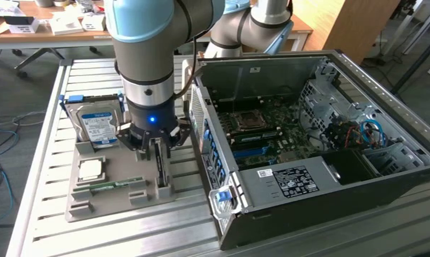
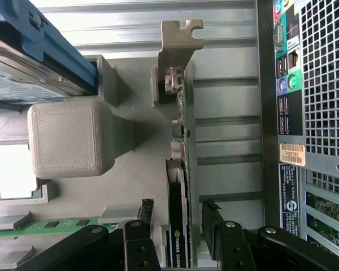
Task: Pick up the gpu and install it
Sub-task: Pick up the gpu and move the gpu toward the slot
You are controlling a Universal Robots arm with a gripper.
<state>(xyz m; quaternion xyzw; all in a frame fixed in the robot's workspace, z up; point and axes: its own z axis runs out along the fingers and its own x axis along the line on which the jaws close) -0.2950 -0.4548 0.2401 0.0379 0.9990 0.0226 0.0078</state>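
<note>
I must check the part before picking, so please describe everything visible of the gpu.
The gpu stands on edge in a slot of the grey holder: a thin green board with a black cooler and a silver metal bracket at one end. The open end effector straddles the cooler end, one finger each side; whether they touch it is unclear.

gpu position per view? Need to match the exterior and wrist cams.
Exterior view: gpu stands on edge in the grey holder, directly under the gripper, on the exterior view's left of the PC case.
Wrist view: gpu seen edge-on between the open fingers, silver bracket at the end away from them.
Shared landmark: hard drive with the blue label.
</note>
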